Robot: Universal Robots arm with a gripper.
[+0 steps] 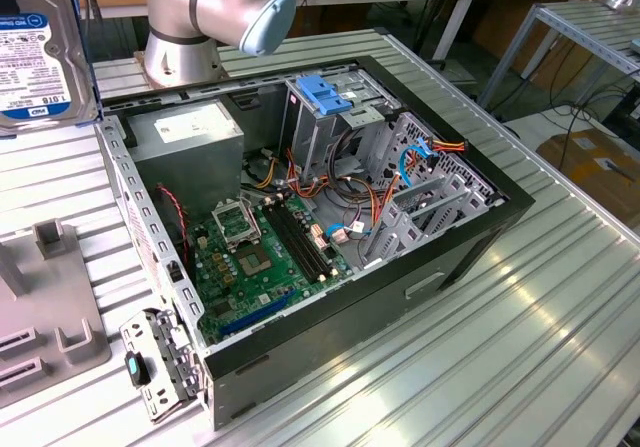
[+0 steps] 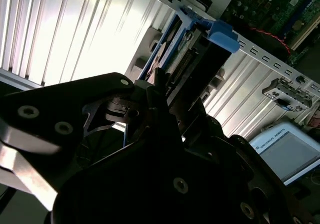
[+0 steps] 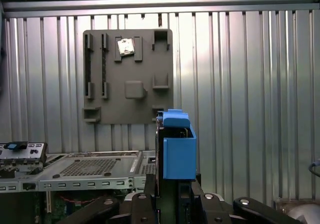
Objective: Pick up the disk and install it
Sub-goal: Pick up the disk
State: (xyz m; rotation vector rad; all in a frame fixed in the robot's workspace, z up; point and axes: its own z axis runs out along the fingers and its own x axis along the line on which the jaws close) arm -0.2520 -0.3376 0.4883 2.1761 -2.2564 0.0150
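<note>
Metal disk [image 1: 40, 57], white-and-blue label, sits at the exterior view's left edge, well apart from the grey cage [image 1: 310, 132]. Second wrist view: gripper [image 2: 157, 91] clenched on the disk's end. First wrist view: blue rail [image 3: 178, 154] upright above the jaws. Pick-up judged done; installing would call for squaring the rails to the cage.

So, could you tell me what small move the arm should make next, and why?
Probably carry the disk toward the grey drive cage: the gripper grips it at the exterior view's left edge, away from the open case where the cage stands.
</note>
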